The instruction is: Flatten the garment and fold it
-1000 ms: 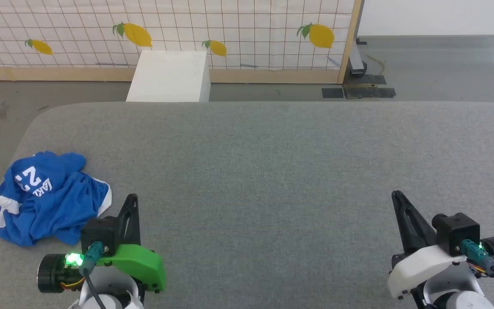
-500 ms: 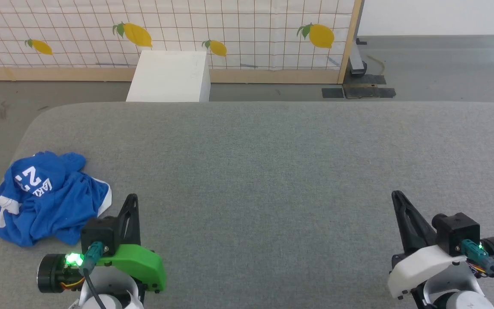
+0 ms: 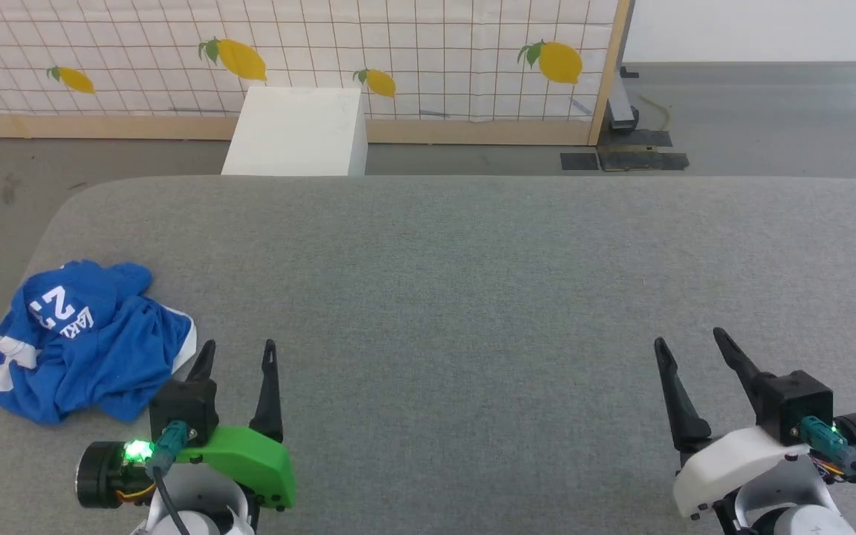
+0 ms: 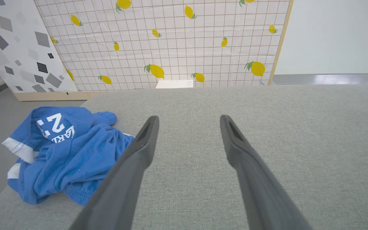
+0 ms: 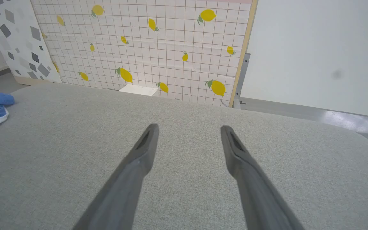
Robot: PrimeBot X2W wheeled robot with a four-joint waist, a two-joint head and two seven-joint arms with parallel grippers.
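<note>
Shorts (image 3: 86, 342) bunched, long axis unclear, print end far; L gripper (image 3: 239, 345), R gripper (image 3: 688, 336) spread, empty.

Crumpled blue shorts (image 3: 79, 349) lie leftward on the grey padded surface (image 3: 472, 282).

The left end effector (image 3: 239, 345) pointed forward, its two long dark fingers spread wide with nothing between them. Well off to its right, the right end effector (image 3: 688, 338) held the same pose, fingers parted and empty. A green housing (image 3: 242, 455) sat behind the left fingers, a white housing (image 3: 725, 455) behind the right.
</note>
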